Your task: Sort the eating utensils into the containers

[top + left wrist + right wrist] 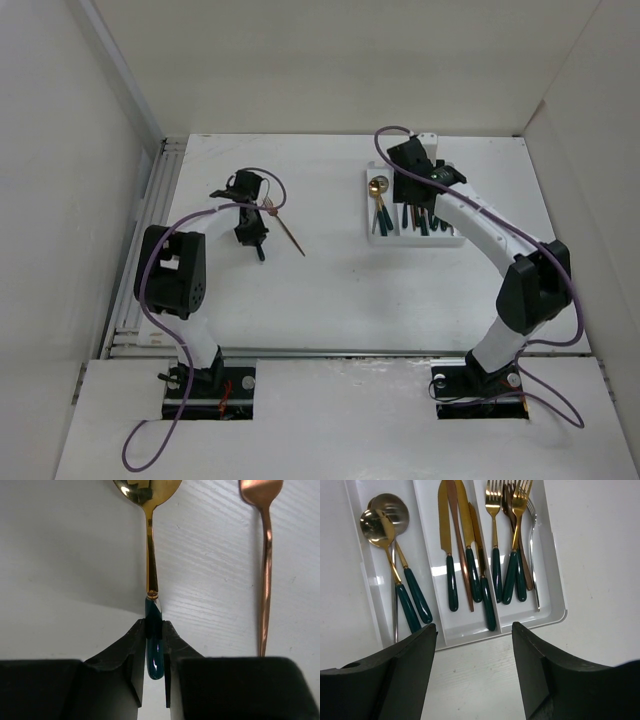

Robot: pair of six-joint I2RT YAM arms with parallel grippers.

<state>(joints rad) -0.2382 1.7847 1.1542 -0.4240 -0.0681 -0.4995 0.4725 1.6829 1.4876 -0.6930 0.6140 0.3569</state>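
Stiff, light, probably slick gold spoon (151, 555) clamped around the middle of its green handle in the left tool (154, 626); right tool (472, 630) apart above the white tray (554, 587).

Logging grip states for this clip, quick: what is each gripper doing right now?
Left gripper: closed on the dark green handle of a gold spoon.
Right gripper: open, holding nothing, over the white tray.
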